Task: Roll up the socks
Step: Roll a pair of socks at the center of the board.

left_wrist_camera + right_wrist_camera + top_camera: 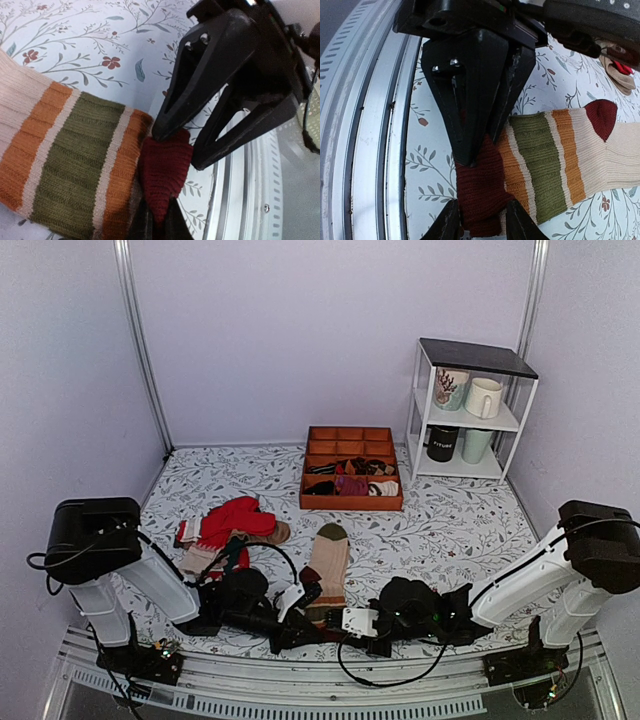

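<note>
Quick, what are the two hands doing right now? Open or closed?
Left hand: closed on the socks, pinching the maroon cuff.
Right hand: part open around the same cuff.

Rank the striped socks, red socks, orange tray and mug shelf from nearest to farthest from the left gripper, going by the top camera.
Measured from the left gripper:
1. striped socks: pinched at the maroon cuff, lying just ahead of it.
2. red socks: farther out, on the left side.
3. orange tray: mid-table, toward the back wall.
4. mug shelf: back right corner.
</note>
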`<state>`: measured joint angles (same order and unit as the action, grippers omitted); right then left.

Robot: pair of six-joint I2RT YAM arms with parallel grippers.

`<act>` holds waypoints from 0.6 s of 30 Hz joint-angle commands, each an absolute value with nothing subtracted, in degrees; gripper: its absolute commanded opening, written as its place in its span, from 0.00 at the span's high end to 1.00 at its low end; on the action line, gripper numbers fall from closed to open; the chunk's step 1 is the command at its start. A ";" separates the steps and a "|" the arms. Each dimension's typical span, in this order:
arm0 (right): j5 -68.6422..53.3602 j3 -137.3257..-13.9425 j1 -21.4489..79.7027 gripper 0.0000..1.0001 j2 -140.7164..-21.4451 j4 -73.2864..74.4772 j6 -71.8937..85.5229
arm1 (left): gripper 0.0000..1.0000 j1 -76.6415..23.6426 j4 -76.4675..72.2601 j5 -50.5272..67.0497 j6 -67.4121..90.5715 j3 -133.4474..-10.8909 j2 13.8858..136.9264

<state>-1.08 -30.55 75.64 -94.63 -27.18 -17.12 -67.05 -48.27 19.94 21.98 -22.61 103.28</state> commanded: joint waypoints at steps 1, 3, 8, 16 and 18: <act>0.77 -31.71 76.22 0.66 -95.53 -27.94 -18.44 | 1.00 -66.76 -35.00 20.57 22.51 -19.56 107.18; -0.32 -32.26 76.28 0.66 -96.33 -27.14 -18.75 | 1.00 -66.79 -34.99 20.66 22.48 -19.55 107.22; -0.31 -34.05 76.45 0.66 -99.69 -25.34 -17.89 | 1.00 -66.70 -35.16 20.83 22.42 -19.51 107.47; 10.28 -32.15 76.64 0.54 -92.99 -24.86 -17.10 | 1.00 -66.49 -35.01 21.17 22.31 -19.72 107.62; 10.92 -31.03 76.64 0.51 -90.53 -24.78 -16.56 | 1.00 -66.50 -35.14 21.33 22.31 -19.71 107.86</act>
